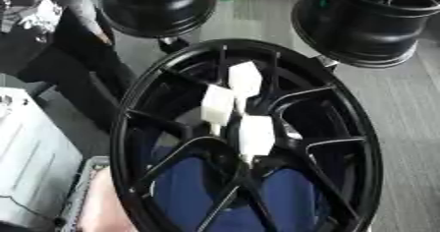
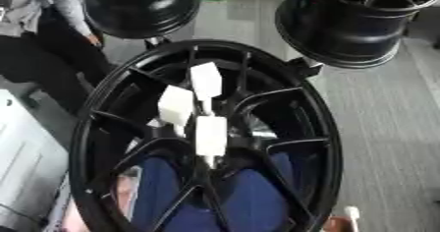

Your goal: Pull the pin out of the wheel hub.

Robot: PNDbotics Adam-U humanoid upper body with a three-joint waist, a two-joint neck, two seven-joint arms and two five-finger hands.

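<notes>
A large black wheel hub [image 1: 368, 142] stands tilted in the middle of both views, its spokes meeting at the centre. Three white pins stick out of the centre, each a blocky white head on a thin stem: an upper pin [image 1: 245, 78], a left pin [image 1: 217, 104] and a lower pin [image 1: 256, 132]. The heads sit close together, almost touching. A hand shows at the lower left in both views, and nothing touches the pins.
Two more black wheels stand behind, one at the upper left [image 1: 159, 5] and one at the upper right [image 1: 370, 19]. A grey case [image 1: 34, 152] lies at the left. Blue material [image 1: 189, 191] shows through the lower spokes. A person [image 2: 39, 39] is at the far left.
</notes>
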